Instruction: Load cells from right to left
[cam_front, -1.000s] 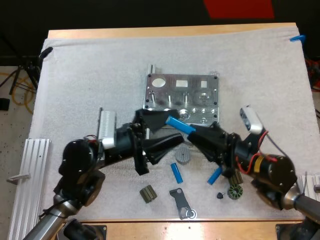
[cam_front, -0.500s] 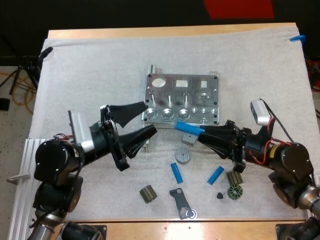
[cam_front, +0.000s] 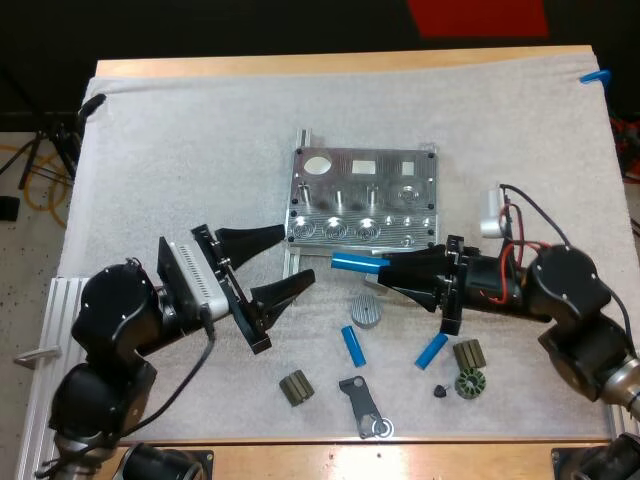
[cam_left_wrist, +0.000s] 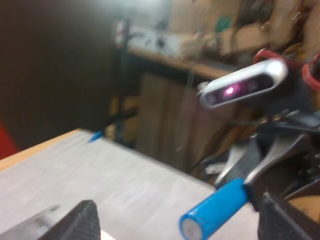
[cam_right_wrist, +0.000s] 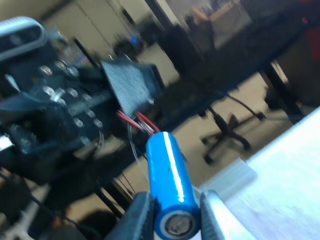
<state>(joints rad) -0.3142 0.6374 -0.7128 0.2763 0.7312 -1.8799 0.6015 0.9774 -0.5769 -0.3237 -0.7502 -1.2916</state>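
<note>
The metal fixture (cam_front: 365, 195) sits mid-mat. Just in front of its near edge, my right gripper (cam_front: 383, 269) is shut on a blue cylinder (cam_front: 354, 263), held level and pointing left. In the right wrist view the fingers (cam_right_wrist: 138, 214) press on both sides of that blue cylinder (cam_right_wrist: 170, 192). My left gripper (cam_front: 300, 255) stands open, its fingers apart and facing the cylinder's free end from the left. The left wrist view has the blue cylinder (cam_left_wrist: 214, 209) in the right gripper's fingers. Two loose blue cylinders (cam_front: 354, 345) (cam_front: 431, 350) lie nearer the front.
Small dark parts lie in front: a grey gear (cam_front: 367, 311), a ribbed cylinder (cam_front: 294, 388), a flat bracket (cam_front: 362, 405), and two ribbed pieces (cam_front: 469, 368) at the right. A ribbed aluminium rail (cam_front: 70, 340) lies at the mat's left edge.
My left gripper drew back to the left, off the cylinder, and stands open. The right gripper kept the blue cylinder and shifted it slightly left and lower, before the fixture's front edge.
</note>
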